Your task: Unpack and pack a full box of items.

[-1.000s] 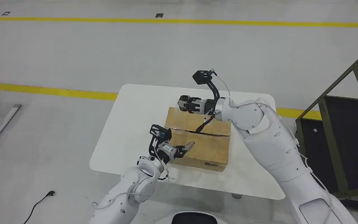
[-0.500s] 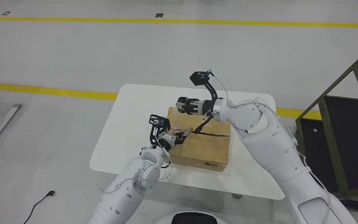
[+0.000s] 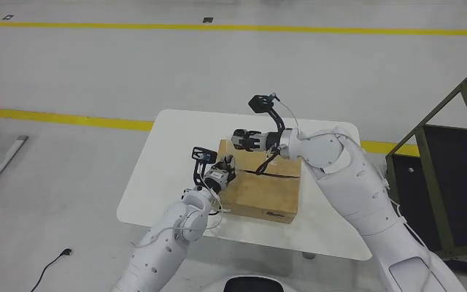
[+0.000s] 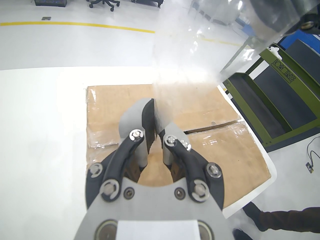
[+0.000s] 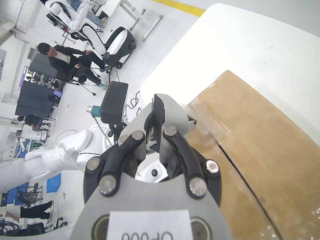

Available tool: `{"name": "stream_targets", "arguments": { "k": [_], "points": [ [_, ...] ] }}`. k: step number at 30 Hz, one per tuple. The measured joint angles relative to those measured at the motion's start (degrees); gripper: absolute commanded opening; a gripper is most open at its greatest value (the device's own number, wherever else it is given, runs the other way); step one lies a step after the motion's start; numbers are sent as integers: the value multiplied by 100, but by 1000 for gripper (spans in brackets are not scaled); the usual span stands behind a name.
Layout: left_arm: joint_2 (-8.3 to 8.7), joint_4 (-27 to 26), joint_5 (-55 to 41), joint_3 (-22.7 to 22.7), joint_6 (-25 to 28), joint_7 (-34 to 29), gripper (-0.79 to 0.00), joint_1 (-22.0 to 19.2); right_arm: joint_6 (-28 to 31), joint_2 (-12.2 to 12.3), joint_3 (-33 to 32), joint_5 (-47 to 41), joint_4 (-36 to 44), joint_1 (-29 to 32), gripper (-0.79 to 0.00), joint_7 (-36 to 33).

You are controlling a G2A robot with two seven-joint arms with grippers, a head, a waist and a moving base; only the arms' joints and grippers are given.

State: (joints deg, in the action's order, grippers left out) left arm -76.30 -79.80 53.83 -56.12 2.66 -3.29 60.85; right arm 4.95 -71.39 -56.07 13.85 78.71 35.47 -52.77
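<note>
A brown cardboard box [image 3: 263, 186] sits closed near the middle of a white tabletop [image 3: 164, 171]. Two flaps form its lid and meet at a dark seam [image 4: 212, 127] that gapes slightly along part of its length.

The left tool [image 4: 153, 116] hangs above the end of the box nearest the left arm. Its fingers are pressed together on a strip of clear packing tape [image 4: 190, 58]. The strip rises from that pinch, away from the lid and towards the far side of the box. Shiny patches of tape [image 4: 100, 136] lie on the cardboard beside the tool.

The right tool [image 5: 156, 112] sits over the far flap of the same end, close to a crumpled tab of tape [image 5: 207, 128] at the box edge. Its fingers are drawn together. Whether any tape is caught between them is not clear.

The step in hand looks like stripping the sealing tape so the flaps can be lifted, so the task seems to be at an early stage.

To do it well, the left tool probably needs to keep a firm pinch and peel along the line of the seam at a low angle. A straight upward pull would more likely lift the light box or snap the film. The right tool could press down on its flap to hold the box steady. The loose tape is sticky and may cling to the fingers, so it should be carried well clear of the lid before it is let go.
</note>
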Motion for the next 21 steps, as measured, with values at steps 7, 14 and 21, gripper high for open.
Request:
{"name": "stream_targets", "arguments": {
  "k": [7,14,21],
  "points": [
    [24,-171,-104,-257,61,-93,-785,136,64,-24,-83,-336,-128,49,-563,231],
    [49,-346,-629,-557,233,-345,-785,357,128,-11,-288,-622,-211,114,-514,419],
    [61,-423,-806,-767,209,-450,-785,430,265,44,-577,-904,-243,377,-529,543]
  ]
}}
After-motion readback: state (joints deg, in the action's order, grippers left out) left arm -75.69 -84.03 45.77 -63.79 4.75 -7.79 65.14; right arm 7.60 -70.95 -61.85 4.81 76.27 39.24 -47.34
